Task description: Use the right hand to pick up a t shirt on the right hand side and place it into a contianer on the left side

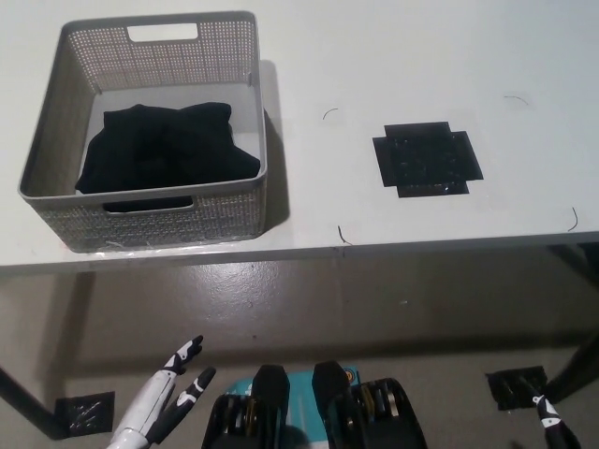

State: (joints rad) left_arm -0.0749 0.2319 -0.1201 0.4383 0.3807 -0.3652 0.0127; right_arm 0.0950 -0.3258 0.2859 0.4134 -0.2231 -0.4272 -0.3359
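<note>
With both arms hanging below the tabletop edge, neither hand is working: the white left hand [164, 407] rests at lower left over the floor, fingers spread, holding nothing; only a sliver of the right hand [550, 428] shows at the bottom-right corner, so I can't tell whether it's spread or closed. That reads as a parked pose, arms clear of the work area. Further out, on the white tabletop [402, 56], the black t shirt [167, 148] lies bunched inside the grey perforated container [245, 112] on the left, resting on its floor and below the rim. My read: the placing is already done, which fits the lowered arms. The shirt is well apart from the right hand, up and across to the opposite side, with the tabletop edge between them. To the right of the container a black cross-shaped tape patch [428, 159] sits bare on the tabletop, likely marking the pickup spot; nothing lies on it.
</note>
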